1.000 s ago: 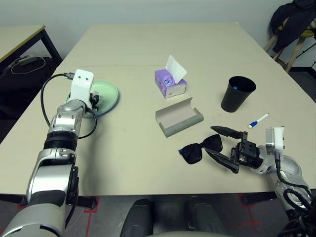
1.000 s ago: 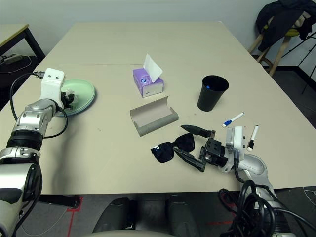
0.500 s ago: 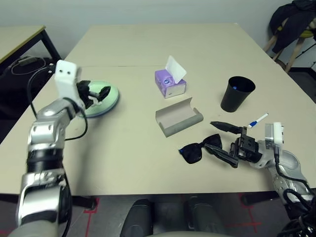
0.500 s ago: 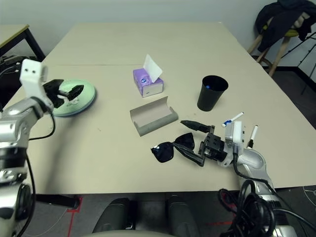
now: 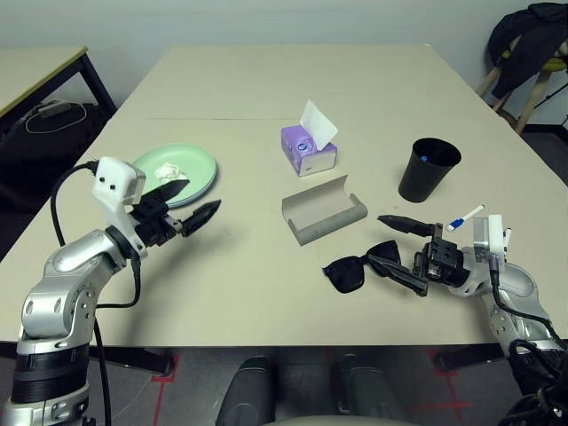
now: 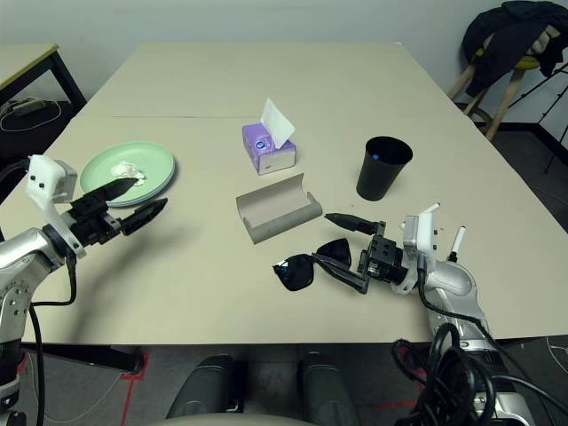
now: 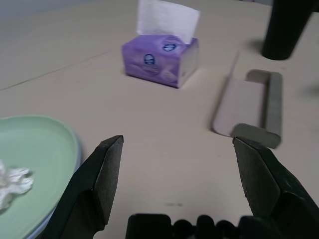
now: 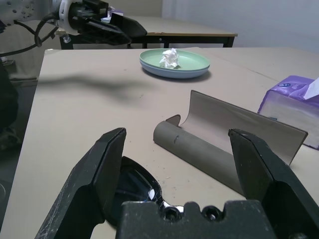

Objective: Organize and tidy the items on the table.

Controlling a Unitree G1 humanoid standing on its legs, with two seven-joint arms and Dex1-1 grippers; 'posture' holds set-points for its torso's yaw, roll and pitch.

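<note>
- Right gripper, jaws apart and empty, sits at the sunglasses, at 5 o'clock on the desk.
- It should straddle one temple squarely before closing.
- Left gripper: jaws apart, empty, near the plates.

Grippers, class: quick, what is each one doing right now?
Left gripper: jaws open, holding nothing.
Right gripper: jaws open by the black sunglasses, gripping nothing.

The blue plate shows as a thin rim under the green plate. A tool finger covers part of the sunglasses. The cup is cropped at upper right.
</note>
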